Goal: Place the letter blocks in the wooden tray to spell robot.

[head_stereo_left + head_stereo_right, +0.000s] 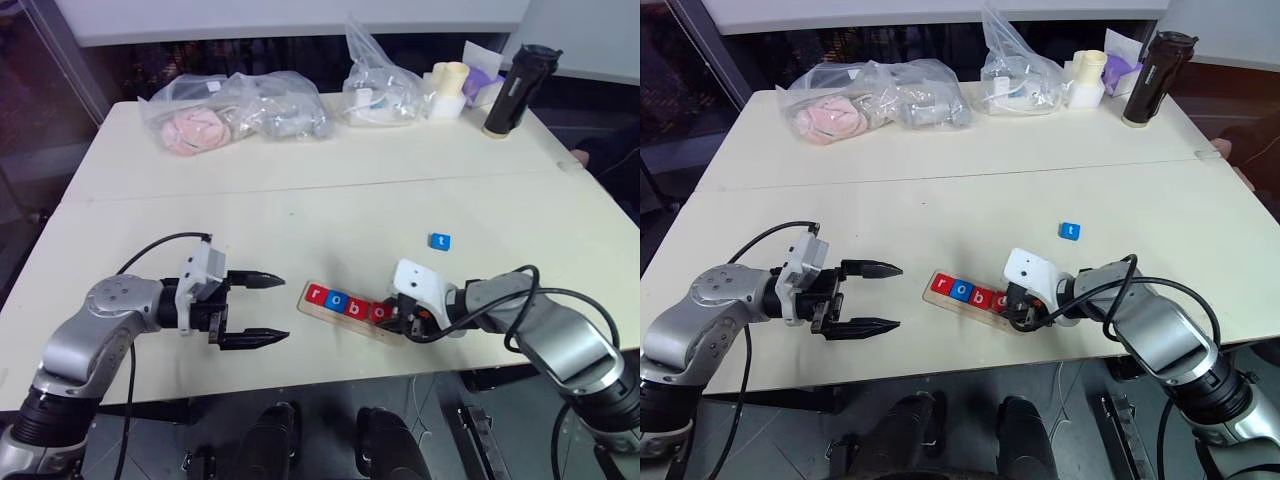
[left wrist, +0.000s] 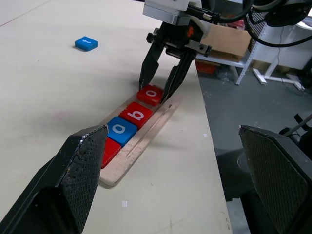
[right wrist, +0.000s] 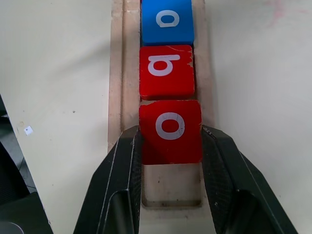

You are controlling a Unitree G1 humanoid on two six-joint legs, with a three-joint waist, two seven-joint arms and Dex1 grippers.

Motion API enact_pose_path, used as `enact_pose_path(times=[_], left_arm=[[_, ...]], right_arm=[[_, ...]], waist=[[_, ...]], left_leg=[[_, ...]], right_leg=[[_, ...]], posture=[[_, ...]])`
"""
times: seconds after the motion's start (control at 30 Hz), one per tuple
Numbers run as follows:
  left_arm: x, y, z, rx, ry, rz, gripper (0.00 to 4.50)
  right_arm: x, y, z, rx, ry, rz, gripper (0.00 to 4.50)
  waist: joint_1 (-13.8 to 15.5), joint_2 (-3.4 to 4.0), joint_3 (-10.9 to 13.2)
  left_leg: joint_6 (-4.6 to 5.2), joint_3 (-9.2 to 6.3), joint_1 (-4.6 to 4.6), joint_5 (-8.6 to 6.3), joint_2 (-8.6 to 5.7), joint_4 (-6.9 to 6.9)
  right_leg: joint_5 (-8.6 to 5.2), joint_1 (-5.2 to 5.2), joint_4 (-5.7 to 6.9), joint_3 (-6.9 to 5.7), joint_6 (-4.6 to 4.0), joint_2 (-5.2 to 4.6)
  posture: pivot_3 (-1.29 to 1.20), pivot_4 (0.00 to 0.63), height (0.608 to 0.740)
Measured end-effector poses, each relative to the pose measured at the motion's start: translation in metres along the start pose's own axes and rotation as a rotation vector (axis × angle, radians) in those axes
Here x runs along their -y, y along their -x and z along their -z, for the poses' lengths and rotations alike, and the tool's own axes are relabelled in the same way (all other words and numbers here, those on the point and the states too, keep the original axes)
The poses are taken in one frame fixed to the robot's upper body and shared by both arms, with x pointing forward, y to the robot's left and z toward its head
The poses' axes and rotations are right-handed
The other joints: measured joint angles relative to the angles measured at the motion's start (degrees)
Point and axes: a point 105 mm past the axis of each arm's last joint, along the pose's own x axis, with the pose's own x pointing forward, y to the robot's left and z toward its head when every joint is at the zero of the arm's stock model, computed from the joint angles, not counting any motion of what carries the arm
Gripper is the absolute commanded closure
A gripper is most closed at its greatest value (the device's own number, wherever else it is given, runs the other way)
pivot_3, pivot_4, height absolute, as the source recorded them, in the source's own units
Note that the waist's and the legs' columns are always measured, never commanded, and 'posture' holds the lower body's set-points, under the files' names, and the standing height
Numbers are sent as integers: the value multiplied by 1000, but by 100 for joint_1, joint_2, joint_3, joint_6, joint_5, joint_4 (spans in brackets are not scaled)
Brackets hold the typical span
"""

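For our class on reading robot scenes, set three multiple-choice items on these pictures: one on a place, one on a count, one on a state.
1. Where is the blue t block?
A. On the bare table, apart from the wooden tray
B. In the tray's last slot
C. In the left gripper

2. How many letter blocks lie in the tray?
A. Two
B. Four
C. Five

3. What is the right gripper doing?
A. Standing wide open over the table
B. Shut on the red o block
C. Holding the t block

Answers:
1 A, it lies alone on the table beyond the tray.
2 B, r, o, b, o sit in a row.
3 B, its fingers press the red o's two sides.
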Motion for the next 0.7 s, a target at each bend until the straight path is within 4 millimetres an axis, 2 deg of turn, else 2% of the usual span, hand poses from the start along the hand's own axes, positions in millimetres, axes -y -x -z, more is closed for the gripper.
enact_pose_path(times=[0.2,0.23,0.7], left_arm=[[0,0,0,0,0,-1,0],[0,0,0,0,0,-1,0],[0,-1,0,6,0,-1,0]], right_arm=[[-1,-1,-2,3,6,-4,306],[-1,-1,-2,3,6,-4,41],[-1,-1,-3,7,2,-4,41]], waist=[[0,0,0],[0,0,0],[0,0,0]], left_leg=[[0,0,0,0,0,0],[0,0,0,0,0,0],[0,0,0,0,0,0]], right_leg=[[0,0,0,0,0,0],[0,0,0,0,0,1],[0,0,1,-1,0,1]], posture=[[0,150,725],[0,150,725],[0,150,725]])
